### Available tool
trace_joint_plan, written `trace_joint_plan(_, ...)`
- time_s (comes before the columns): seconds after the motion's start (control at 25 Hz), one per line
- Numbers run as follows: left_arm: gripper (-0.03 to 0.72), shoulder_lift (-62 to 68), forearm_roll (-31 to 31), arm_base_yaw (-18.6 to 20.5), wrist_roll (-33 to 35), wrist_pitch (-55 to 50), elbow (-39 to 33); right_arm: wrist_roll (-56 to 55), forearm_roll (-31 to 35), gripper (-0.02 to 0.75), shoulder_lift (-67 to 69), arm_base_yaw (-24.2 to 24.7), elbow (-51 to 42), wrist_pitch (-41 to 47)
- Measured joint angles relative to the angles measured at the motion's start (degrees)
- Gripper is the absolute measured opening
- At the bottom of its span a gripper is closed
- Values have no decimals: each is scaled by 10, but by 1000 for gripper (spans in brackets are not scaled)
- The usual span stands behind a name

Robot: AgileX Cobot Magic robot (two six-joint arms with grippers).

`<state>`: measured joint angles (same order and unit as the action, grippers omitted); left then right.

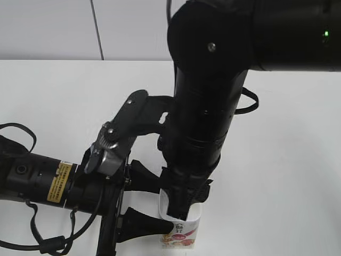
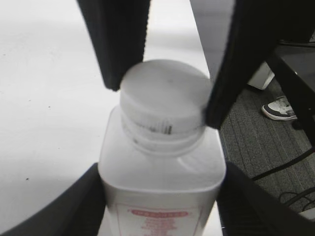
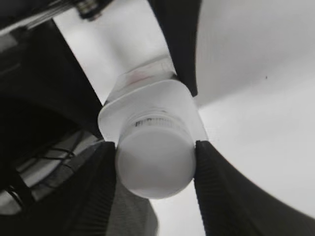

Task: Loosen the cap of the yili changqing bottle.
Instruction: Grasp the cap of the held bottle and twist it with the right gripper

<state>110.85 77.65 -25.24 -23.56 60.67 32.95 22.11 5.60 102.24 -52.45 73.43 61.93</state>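
Observation:
The yili changqing bottle [image 1: 185, 235] stands upright on the white table at the lower middle, its red-orange label facing me. My left gripper [image 1: 160, 205] is shut on the bottle's body [image 2: 162, 167] from both sides, as the left wrist view [image 2: 161, 201] shows. My right gripper [image 1: 181, 205] comes down from above and is shut on the white cap [image 3: 147, 157], one ribbed finger on each side in the right wrist view [image 3: 155, 169]. The cap [image 2: 165, 93] sits on the neck. In the exterior view the right arm hides it.
The white table [image 1: 287, 160] stretches to the left, right and back. Its edge runs close beside the bottle, with grey carpet [image 2: 256, 142], cables and a shoe [image 2: 280, 109] below. The left arm [image 1: 48, 178] lies low across the table at the left.

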Motion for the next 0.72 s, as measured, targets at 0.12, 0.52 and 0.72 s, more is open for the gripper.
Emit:
trace_joint_plan(0.12,428,0,0,0,0,0,0,131,-2,386,0,0,5,5)
trace_joint_plan(0.52,427,0,0,0,0,0,0,263,-4,386,0,0,79,72)
trace_joint_plan(0.72,427,0,0,0,3,-1,0,178,-4,386,0,0,121,75)
